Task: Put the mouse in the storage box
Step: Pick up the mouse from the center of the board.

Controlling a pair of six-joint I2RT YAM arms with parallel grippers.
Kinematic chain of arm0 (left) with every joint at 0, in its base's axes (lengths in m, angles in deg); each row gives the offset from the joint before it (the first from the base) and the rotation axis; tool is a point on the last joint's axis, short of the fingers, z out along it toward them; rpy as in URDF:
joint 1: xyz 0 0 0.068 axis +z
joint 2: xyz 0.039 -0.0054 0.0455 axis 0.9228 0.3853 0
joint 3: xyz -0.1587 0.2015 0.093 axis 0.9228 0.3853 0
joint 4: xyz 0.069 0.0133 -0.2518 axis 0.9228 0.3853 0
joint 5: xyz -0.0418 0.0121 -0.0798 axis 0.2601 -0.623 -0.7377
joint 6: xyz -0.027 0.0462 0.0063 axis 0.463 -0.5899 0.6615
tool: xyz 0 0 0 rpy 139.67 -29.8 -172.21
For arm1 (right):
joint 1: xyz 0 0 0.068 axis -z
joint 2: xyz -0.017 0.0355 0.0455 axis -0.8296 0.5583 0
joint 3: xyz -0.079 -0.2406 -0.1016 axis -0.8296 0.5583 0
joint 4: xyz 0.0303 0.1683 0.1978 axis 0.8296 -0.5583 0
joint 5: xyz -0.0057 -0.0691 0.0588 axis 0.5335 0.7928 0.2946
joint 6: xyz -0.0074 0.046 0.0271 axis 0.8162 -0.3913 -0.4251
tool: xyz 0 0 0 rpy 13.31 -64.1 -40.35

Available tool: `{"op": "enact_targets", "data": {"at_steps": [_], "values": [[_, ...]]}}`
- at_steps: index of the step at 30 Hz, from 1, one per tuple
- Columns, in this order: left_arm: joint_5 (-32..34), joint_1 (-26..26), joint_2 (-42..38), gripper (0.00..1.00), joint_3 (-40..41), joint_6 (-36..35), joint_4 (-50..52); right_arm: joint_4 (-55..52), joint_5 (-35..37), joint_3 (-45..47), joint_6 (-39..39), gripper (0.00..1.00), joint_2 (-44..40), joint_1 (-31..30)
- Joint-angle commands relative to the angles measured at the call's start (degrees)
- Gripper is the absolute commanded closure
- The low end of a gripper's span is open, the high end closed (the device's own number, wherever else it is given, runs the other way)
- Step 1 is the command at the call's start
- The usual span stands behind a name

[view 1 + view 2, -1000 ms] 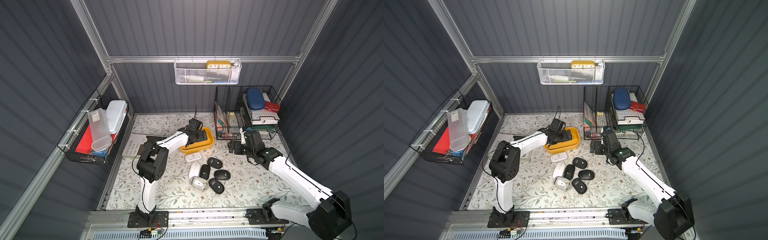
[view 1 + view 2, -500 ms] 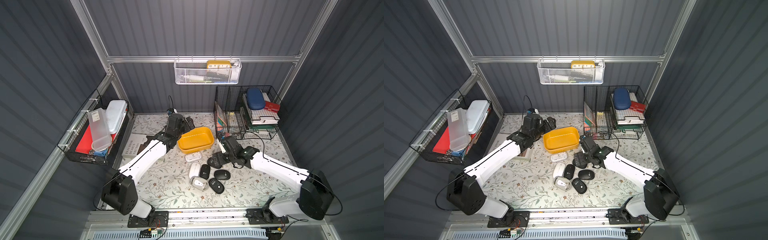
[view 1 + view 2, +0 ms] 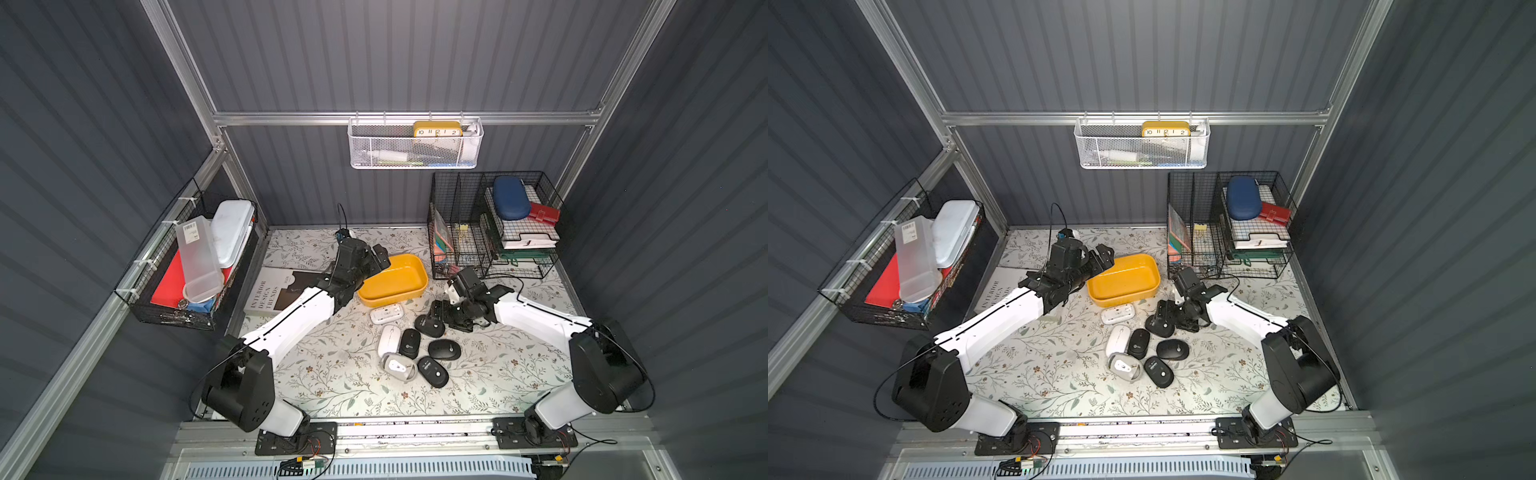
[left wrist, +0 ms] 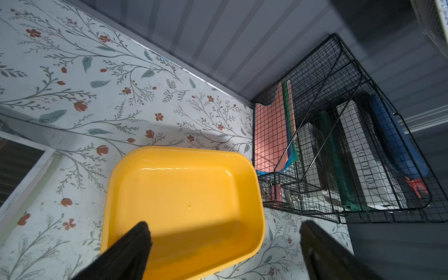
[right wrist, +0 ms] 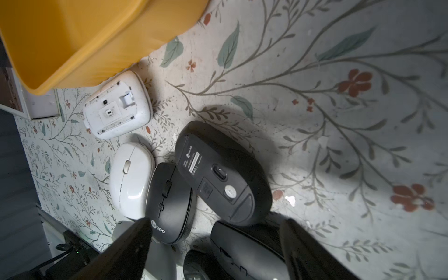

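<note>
On the flower-patterned floor [image 3: 332, 374] of a grey-walled cell, both top views show the yellow storage box [image 3: 395, 276] [image 3: 1125, 277] sitting near the back, beside a black wire organiser [image 3: 457, 216]. The left gripper [image 3: 372, 257] [image 3: 1100, 258] hangs at the box's end on the left arm's side, jaws spread wide and holding nothing. A cluster of mice lies on the floor just in front of the box. The right gripper [image 3: 436, 313] [image 3: 1165, 312] is low over the upturned black mouse [image 3: 430, 328] [image 3: 1160, 328] at the cluster's edge nearest the organiser.

The left wrist view looks down into the storage box [image 4: 184, 194] past two widely parted fingers [image 4: 131, 249].

In the right wrist view the upturned black mouse [image 5: 218, 174] lies label up, just ahead of the right gripper [image 5: 215, 221], whose jaws stand wide and clear of it. An upturned white mouse [image 5: 116, 106] lies just beside the box's wall [image 5: 72, 36], and a white mouse [image 5: 131, 174] rests against a black wheel-up mouse [image 5: 169, 201].
</note>
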Motion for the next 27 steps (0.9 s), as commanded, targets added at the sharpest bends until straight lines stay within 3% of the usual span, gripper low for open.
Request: {"op": "enact_targets", "data": {"at_steps": [1,16,23,27], "values": [[-0.89,0.41,-1.85,0.01,1.74,0.59,-2.18,1.79,-1.88,1.46,-3.25,0.15,0.87,0.96],[-0.63,0.4,-2.09,0.01,2.51,0.28,-3.13,4.9,-0.92,0.46,-4.82,0.19,8.42,0.31],[-0.22,0.41,-1.52,0.01,2.29,0.28,-2.92,3.73,0.42,-4.23,-4.69,0.21,13.42,-2.49],[0.54,0.4,-2.04,0.01,2.37,0.23,-2.44,2.84,0.96,-5.53,-5.09,0.26,15.28,-3.09]]}}
